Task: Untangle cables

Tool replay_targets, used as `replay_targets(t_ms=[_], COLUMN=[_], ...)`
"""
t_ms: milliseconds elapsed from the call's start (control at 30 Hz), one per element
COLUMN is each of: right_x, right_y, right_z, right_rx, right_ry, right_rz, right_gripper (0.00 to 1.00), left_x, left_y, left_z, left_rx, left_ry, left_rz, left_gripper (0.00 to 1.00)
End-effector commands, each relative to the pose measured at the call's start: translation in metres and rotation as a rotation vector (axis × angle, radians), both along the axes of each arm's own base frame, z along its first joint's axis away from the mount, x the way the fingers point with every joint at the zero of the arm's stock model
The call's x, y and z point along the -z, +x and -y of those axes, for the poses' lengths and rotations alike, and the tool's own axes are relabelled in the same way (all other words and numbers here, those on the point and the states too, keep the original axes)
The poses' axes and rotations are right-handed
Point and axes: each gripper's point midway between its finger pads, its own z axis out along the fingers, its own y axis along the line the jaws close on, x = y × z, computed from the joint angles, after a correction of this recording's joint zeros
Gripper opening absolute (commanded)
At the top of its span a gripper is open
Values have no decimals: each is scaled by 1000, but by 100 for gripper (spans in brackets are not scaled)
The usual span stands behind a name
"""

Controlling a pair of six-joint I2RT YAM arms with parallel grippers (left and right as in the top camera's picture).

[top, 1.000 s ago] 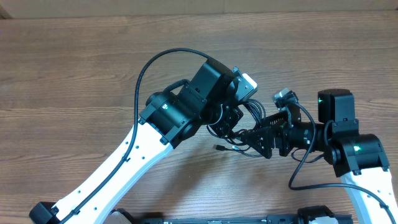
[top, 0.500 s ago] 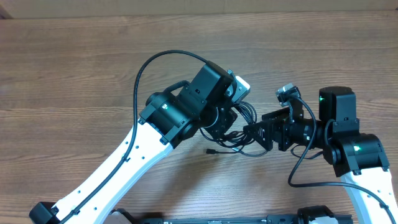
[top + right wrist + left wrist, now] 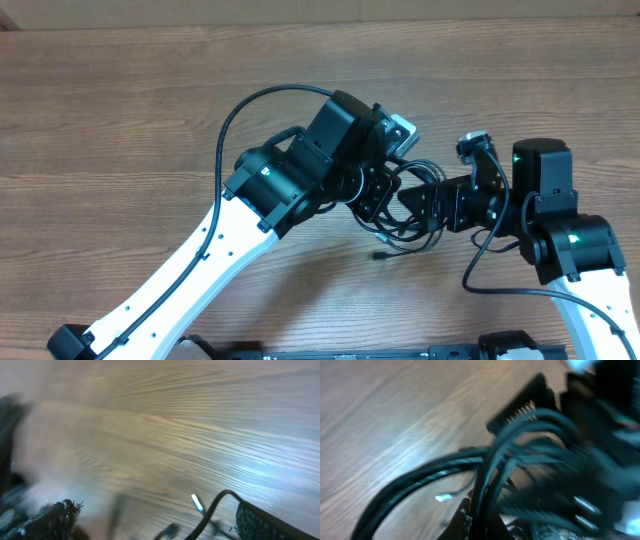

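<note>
The cables hang in a tangle pinched in the closed left gripper. The right gripper, just right of the tangle, stands wide and holds nothing. It would do best to close on a single strand (not the bunch) and draw gently away from the tangle. The right wrist view shows a loose strand with a bright plug tip near the tangle, over the table.

Two arms, perhaps three cables, one table

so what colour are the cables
Black. The cables show best in the overhead view, against the brown wood table.
</note>
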Motion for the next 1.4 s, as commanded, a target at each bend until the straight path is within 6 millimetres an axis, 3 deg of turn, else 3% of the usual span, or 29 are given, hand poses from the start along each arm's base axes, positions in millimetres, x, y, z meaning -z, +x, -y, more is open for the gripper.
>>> replay_targets(t_ms=[0, 300, 567, 700, 900, 1100, 1367], right_x=[4, 6, 7, 7, 6, -6, -50], right_y=[16, 19, 17, 17, 16, 13, 19], right_z=[34, 41, 42, 42, 38, 14, 5], right_rx=[265, 333, 332, 332, 317, 205, 231], right_ry=[-82, -89, -91, -91, -75, 34, 176], right_rz=[-34, -50, -58, -57, -61, -48, 76], right_gripper=[100, 100, 100, 100, 100, 100, 100], left_x=[-12, -43, -92, -107, -105, -94, -77], left_y=[-16, -13, -17, -19, -18, -4, 22], left_z=[11, -11, -28, -32, -34, -45, -73], left_rx=[71, 60, 73, 80, 70, -34, -298], left_ry=[-69, -112, -263, -303, -291, -217, -131], left_rz=[-48, 58, 136, 172, 179, 184, 122], left_gripper=[4, 4, 4, 4, 4, 4, 4])
